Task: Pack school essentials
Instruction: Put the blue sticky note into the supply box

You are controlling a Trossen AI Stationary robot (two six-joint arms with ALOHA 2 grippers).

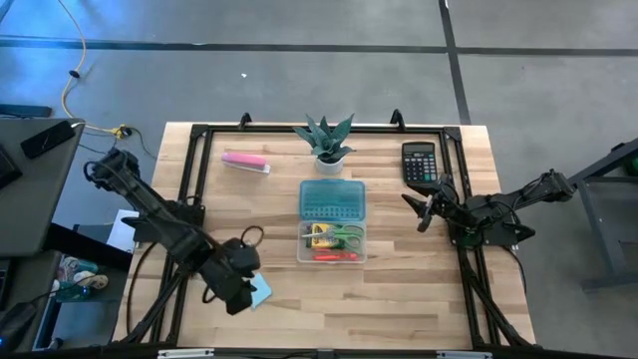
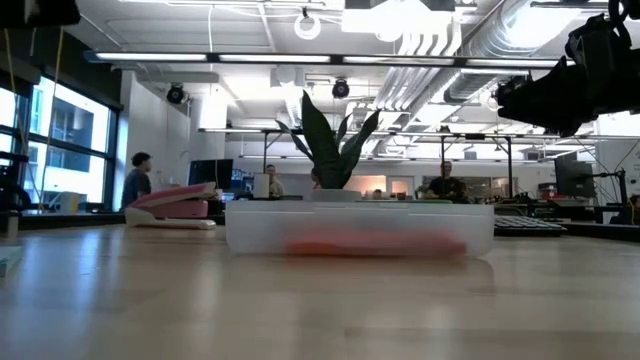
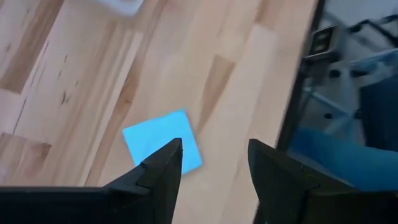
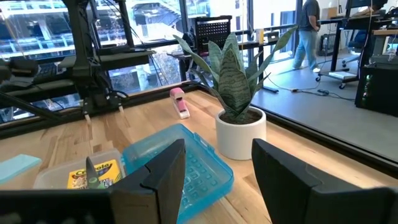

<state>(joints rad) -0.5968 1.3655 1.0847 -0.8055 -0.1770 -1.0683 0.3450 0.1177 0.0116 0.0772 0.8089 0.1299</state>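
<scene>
The light-blue square notepad (image 3: 163,146) (image 1: 262,292) lies flat on the wood near the table's near left corner. My left gripper (image 3: 214,155) (image 1: 237,290) hangs over it, open; one fingertip covers the pad's edge and the other stands over bare wood. A clear tray (image 1: 332,242) at the table's middle holds the green-handled scissors (image 1: 346,235), the yellow-green crayon box (image 1: 317,235) (image 4: 92,174) and a red pen (image 1: 334,256). Its teal lid (image 1: 332,202) (image 4: 186,165) lies open beyond it. My right gripper (image 4: 217,155) (image 1: 424,212) is open, raised to the right of the tray.
A potted plant (image 1: 327,140) (image 4: 236,118) stands behind the lid. The black calculator (image 1: 419,163) lies at the far right and the pink-and-white bar (image 1: 245,162) at the far left. A black frame (image 1: 189,160) borders the table. People show in the room beyond.
</scene>
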